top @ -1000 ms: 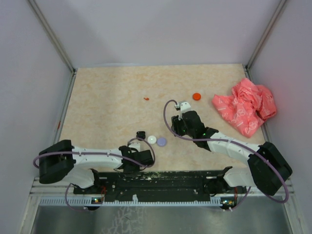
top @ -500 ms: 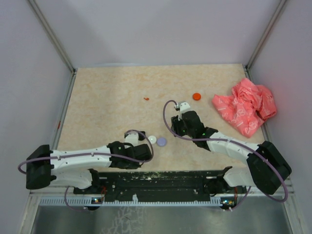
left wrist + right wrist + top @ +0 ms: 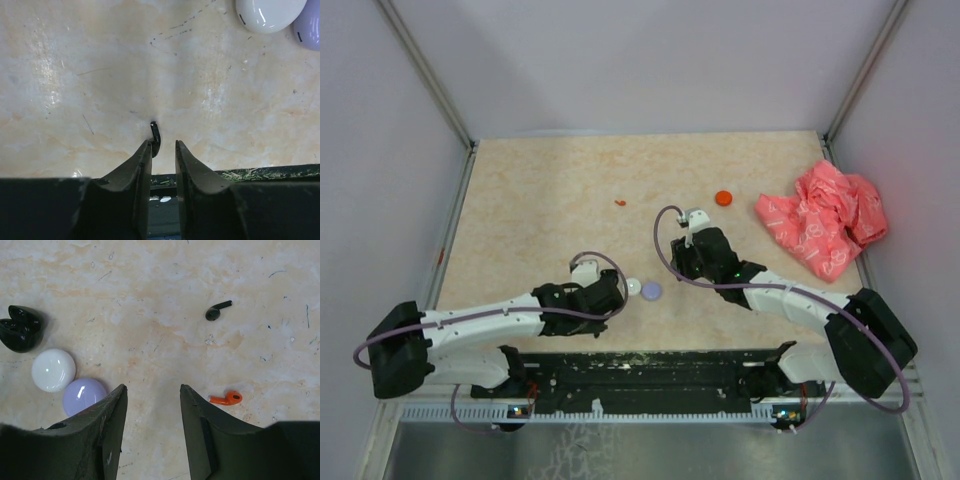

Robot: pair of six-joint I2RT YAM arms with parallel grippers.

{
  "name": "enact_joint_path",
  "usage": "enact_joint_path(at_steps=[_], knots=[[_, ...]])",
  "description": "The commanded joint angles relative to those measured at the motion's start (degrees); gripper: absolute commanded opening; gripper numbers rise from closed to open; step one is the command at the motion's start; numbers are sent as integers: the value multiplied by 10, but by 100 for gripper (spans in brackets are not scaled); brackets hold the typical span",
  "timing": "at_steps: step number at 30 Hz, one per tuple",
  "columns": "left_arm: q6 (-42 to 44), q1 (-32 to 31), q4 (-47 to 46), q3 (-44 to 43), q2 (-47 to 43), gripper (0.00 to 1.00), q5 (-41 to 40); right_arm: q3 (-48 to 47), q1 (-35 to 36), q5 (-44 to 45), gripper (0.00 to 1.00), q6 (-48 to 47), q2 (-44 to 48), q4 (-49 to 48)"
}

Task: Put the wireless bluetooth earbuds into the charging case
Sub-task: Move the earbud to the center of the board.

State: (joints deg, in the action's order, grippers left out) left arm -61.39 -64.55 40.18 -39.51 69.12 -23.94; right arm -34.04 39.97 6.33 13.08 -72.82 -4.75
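In the left wrist view my left gripper [image 3: 162,144] stands low over the table, jaws a narrow slit apart. A thin black stemmed earbud [image 3: 155,136] leans on the left fingertip, not pinched. From above, this gripper [image 3: 610,298] sits just left of the white disc [image 3: 633,287]. My right gripper [image 3: 152,386] hangs open and empty. Its view shows an open black charging case [image 3: 20,327], another black earbud [image 3: 218,310] and an orange-red earbud [image 3: 225,399] beside its right finger. From above, the right gripper [image 3: 682,262] is right of the lilac disc [image 3: 652,291].
A crumpled pink-red bag [image 3: 820,218] lies at the right edge. A red disc [image 3: 723,198] and the red earbud [image 3: 620,202] lie mid-table. White [image 3: 270,12] and lilac [image 3: 310,25] discs sit up and right of my left fingers. The black front rail [image 3: 260,172] runs close behind them.
My left arm has swung away from the front rail and up to the spot beside the white disc, and its jaws have parted slightly. The right arm has barely moved.
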Motion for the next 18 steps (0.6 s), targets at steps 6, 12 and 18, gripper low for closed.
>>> enact_joint_path(at_steps=[6,12,18], knots=[[-19,9,-32,50,-14,33,65,-8,-4,-1,46,1,-2,-26],[-12,10,-54,60,13,27,81,-8,-4,-1,46,1,0,-25],[46,21,-74,46,47,17,67,-7,-4,1,46,0,4,-24]])
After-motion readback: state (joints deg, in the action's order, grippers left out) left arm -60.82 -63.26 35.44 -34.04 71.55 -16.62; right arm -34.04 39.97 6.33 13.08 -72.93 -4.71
